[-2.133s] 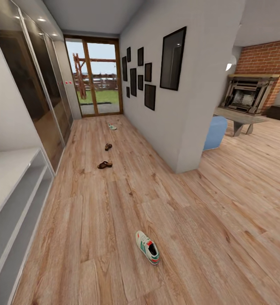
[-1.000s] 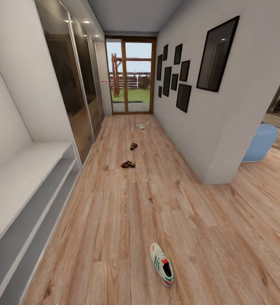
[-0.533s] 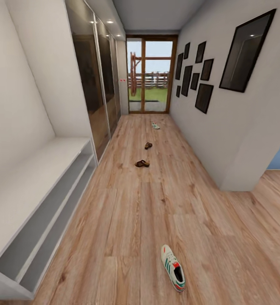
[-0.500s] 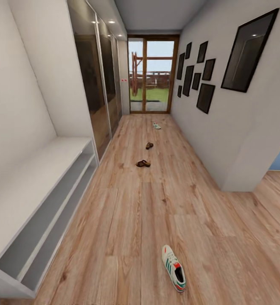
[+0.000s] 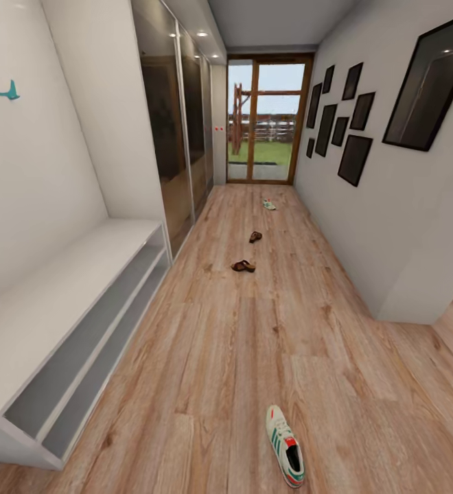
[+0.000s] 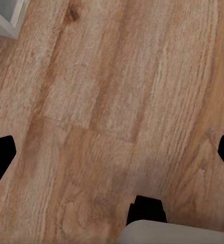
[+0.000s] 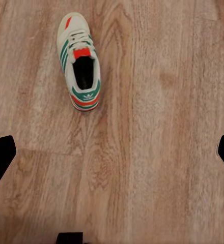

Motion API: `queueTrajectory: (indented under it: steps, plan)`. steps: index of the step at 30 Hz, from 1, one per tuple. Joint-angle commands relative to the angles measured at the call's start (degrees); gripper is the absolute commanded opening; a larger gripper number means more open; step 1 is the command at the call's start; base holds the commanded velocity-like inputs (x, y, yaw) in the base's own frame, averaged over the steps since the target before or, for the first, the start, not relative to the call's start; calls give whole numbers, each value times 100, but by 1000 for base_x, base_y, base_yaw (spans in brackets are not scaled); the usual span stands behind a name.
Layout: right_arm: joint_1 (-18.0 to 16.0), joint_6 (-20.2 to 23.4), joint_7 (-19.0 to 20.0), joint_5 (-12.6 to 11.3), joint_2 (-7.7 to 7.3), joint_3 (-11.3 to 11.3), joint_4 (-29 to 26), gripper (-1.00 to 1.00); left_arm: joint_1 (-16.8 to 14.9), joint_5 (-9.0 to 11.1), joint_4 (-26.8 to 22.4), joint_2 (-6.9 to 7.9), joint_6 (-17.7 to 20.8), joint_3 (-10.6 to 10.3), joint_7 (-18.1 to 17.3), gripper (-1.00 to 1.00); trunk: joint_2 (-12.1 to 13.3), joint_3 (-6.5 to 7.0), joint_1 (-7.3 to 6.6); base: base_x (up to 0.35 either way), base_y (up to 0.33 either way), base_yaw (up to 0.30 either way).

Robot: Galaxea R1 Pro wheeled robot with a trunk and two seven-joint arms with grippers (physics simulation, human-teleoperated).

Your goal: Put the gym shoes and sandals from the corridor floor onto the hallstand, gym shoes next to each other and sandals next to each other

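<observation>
The robot is on its approach along the corridor floor (image 5: 213, 357), with nothing collected yet: all four pieces of footwear lie on the planks and the hallstand (image 5: 55, 302), against the left wall, has a bare bench top and bare open shelf rows.

The nearest gym shoe (image 5: 285, 444) lies close in front of the robot, slightly right of the corridor's middle, its toe pointing down the corridor and its heel toward the robot. In the right wrist view this gym shoe (image 7: 79, 61) sits upright on its sole, well ahead of the right arm's jaws, whose dark tips show at both side edges, spread wide and holding nothing. The left arm's jaws look equally spread and empty over bare planks.

Farther along lie the near sandal (image 5: 243, 265) and the far sandal (image 5: 255, 237), a little apart. The second gym shoe (image 5: 269, 204) rests near the glass door (image 5: 266, 123) at the corridor's far end.

The next move seems to call for a short advance, lowering the right arm over the nearest shoe, and aligning the jaws across its width before closing.
</observation>
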Motion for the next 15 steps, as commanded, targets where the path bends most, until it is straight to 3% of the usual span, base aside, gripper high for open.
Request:
queueTrajectory:
  steps: [1, 15]
  plan:
    - [-3, -17, 6, 3, -4, 2, 1, 100, -2, 56, 1, 1, -16, -11, 3, 100, -2, -5, 1, 95, -259, 11]
    - [-3, -14, 9, 10, -9, 13, -11, 100, -10, 64, -1, 1, -16, -11, 3, 100, -2, -5, 1, 109, -263, 1]
